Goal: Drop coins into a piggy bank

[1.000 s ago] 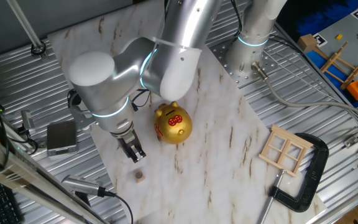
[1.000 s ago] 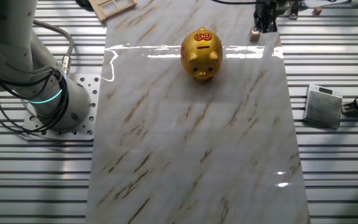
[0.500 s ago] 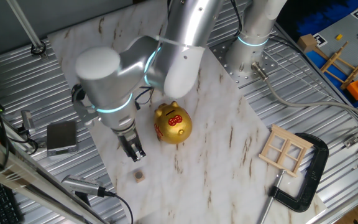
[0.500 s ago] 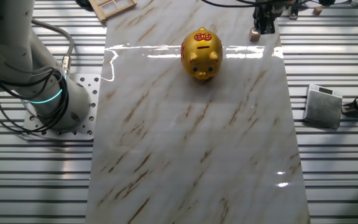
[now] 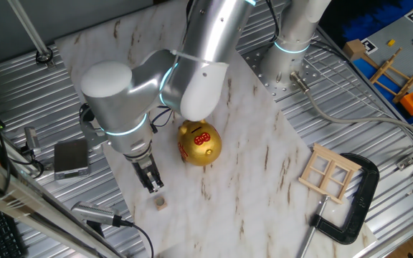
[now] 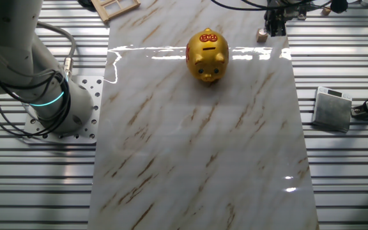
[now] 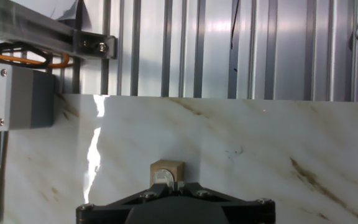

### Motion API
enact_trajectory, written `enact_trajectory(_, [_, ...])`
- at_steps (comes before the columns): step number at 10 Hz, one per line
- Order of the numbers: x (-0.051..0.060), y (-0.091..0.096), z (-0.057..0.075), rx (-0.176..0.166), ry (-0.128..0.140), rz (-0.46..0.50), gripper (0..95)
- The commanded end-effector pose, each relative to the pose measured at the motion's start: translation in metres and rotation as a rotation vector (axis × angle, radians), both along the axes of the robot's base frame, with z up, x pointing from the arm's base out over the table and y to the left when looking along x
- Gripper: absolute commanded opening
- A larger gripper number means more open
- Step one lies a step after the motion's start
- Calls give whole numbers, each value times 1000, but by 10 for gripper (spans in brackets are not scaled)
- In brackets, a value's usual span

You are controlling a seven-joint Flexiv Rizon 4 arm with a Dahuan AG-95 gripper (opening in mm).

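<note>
The gold piggy bank [image 5: 198, 143] stands on the marble board, also seen in the other fixed view [image 6: 207, 54], with its red patch on top. The tiny tan block [image 5: 162, 203] lies on the board near its edge; it shows in the other fixed view [image 6: 260, 34] and in the hand view [image 7: 167, 170]. My gripper [image 5: 153, 185] hangs just above and beside the block, apart from it, and also shows in the other fixed view [image 6: 275, 25]. In the hand view the gripper [image 7: 174, 185] has its jaws together with only a slit between them, nothing held.
A grey box [image 5: 71, 158] lies on the ribbed table left of the board, also in the other fixed view [image 6: 333, 108]. A small wooden frame [image 5: 329, 172] and a black clamp [image 5: 353, 208] lie at the right. A second arm's base [image 6: 56, 105] stands beside the board.
The gripper has moved down and a little towards the block. The block and piggy bank have not moved.
</note>
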State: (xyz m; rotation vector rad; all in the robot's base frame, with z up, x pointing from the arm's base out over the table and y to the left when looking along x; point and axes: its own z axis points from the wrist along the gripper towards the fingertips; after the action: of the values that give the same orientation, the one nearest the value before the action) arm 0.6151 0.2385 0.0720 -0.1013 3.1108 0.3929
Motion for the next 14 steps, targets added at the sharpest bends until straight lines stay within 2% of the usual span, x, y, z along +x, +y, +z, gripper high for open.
enact_trajectory(1, [3,3,-4,3,-1,5,190])
enact_trajectory(2, [3,4,-6,12,-3,7,190])
enact_trajectory(3, [3,5,-7,16,-2,9,380])
enact_trajectory(7, [2,6,-7,35,-3,6,380])
enact_trajectory(14, [-1,12,-21,34,-3,1,380])
